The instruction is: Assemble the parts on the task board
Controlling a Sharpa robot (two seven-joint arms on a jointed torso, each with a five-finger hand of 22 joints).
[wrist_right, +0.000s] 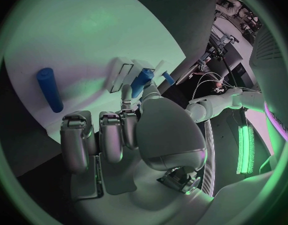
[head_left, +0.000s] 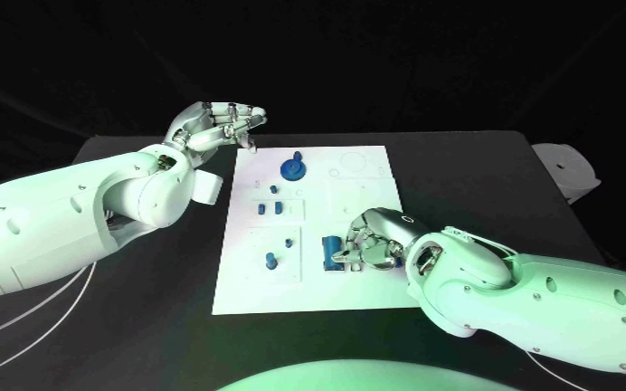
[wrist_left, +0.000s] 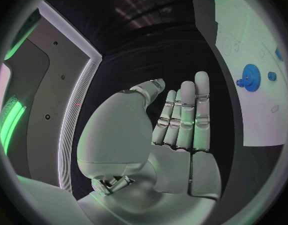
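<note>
The white rectangular task board (head_left: 339, 291) lies flat in the middle of the black table (head_left: 508, 165), its long sides running from the near edge toward the far edge. Faint outlines of recesses and circles are marked on its surface.

Near the far edge of the board lies a blue round gear-shaped part (head_left: 295, 169) with a toothed rim; in the left wrist view the same gear (wrist_left: 251, 76) has a smaller blue piece beside it. Toward the left edge of the board, around mid-length, stand several small blue peg-like parts (head_left: 271, 206). Closer to the near edge, two further small blue pieces (head_left: 271, 260) sit near the left side.

The right hand (head_left: 372, 242) hovers above the board near its right edge, fingers curled down above a blue block-like part (head_left: 333, 250) on the surface. In the right wrist view the fingertips (wrist_right: 127, 92) are above a blue piece (wrist_right: 141, 82) seated beside small white framed recesses. A blue plain cylindrical rod (wrist_right: 49, 89) lies flat on the board, well apart from the fingers.

The left hand (head_left: 219, 125) hovers off the far left corner of the board, above the table. The left wrist view shows its fingers (wrist_left: 186, 117) extended, close together, and holding nothing.
</note>
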